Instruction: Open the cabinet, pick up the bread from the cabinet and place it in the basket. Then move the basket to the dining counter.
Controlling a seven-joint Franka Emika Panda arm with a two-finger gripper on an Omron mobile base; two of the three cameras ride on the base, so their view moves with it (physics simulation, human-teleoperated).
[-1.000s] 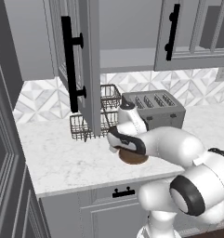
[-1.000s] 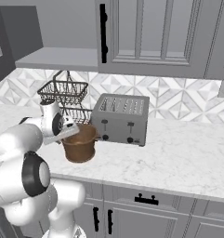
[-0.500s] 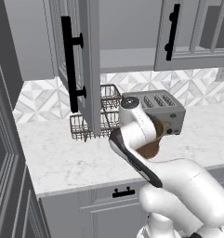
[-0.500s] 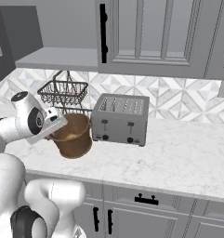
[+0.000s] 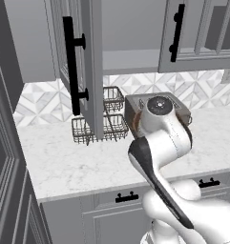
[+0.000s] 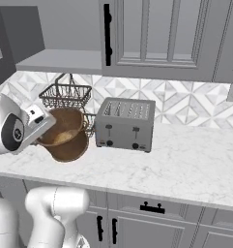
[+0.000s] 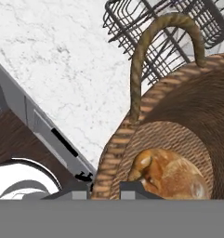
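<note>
Basket lifted off the worktop, bread inside, tool pinching its rim.

Left base view: the cabinet (image 5: 83, 71) door stands open above the wire rack (image 5: 103, 123); the arm hides the basket. Right base view: the basket (image 6: 67, 139) hangs tilted above the worktop (image 6: 176, 167), just left of the toaster (image 6: 125, 125). Hand view: the tool (image 7: 105, 188) is pressed together on the basket's woven rim; the bread (image 7: 171, 175) lies on the basket's bottom.

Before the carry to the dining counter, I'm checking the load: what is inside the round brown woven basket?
A small tan-orange bread loaf lies on the woven basket's floor; the loaf's lower edge is cut off.
</note>
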